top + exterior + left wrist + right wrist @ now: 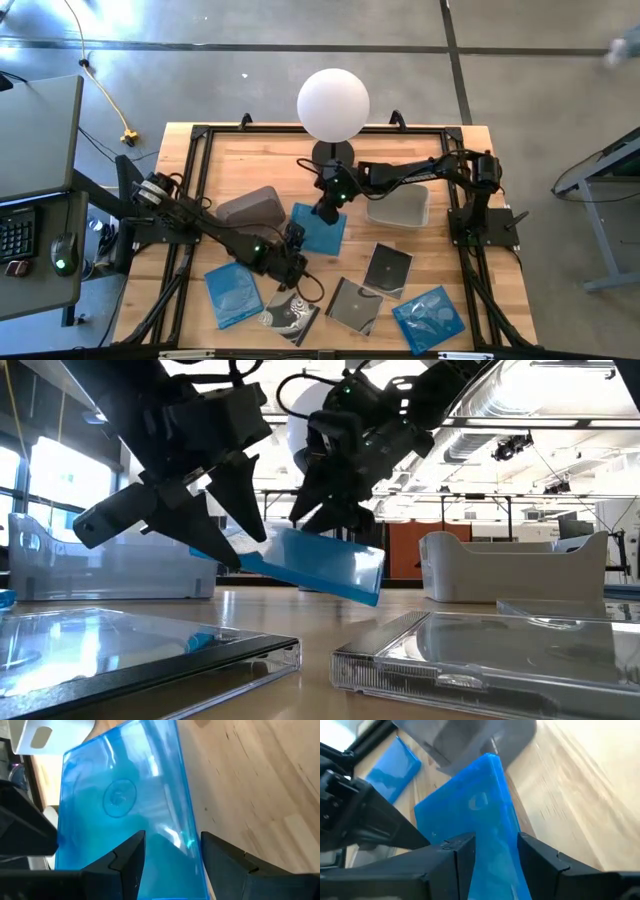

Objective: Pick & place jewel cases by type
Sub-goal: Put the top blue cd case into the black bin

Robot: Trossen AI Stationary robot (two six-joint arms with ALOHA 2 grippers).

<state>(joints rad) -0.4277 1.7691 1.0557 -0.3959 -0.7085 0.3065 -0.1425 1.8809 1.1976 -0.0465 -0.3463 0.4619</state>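
Note:
A bright blue jewel case [322,232] sits mid-table, tilted, with its left end raised in the low view [300,565]. My right gripper [328,212] [496,837] comes from the far right and is shut on it. My left gripper [297,240] [172,837] is open at the case's near-left side. The case's edge [192,845] shows between its fingers and the broad face runs behind one finger. Two more blue cases [232,293] [430,318], a swirl-patterned case [290,315] and two dark cases [355,305] [388,268] lie flat near the table's near edge. My right gripper pinches the blue case between its two fingers at the case's far edge [497,827], one finger on each face. It comes from above, slanting in from the far right. The case hangs tilted; whether its low corner [372,598] touches the table, I cannot tell. My left gripper: whether its fingers touch the case, I cannot tell.
Two grey tubs stand behind the case, one to the left [250,207] and one to the right [400,207]. A white ball lamp [333,105] stands at the far edge. Black frame rails [190,200] border the table. Bare wood shows at the far left and far right.

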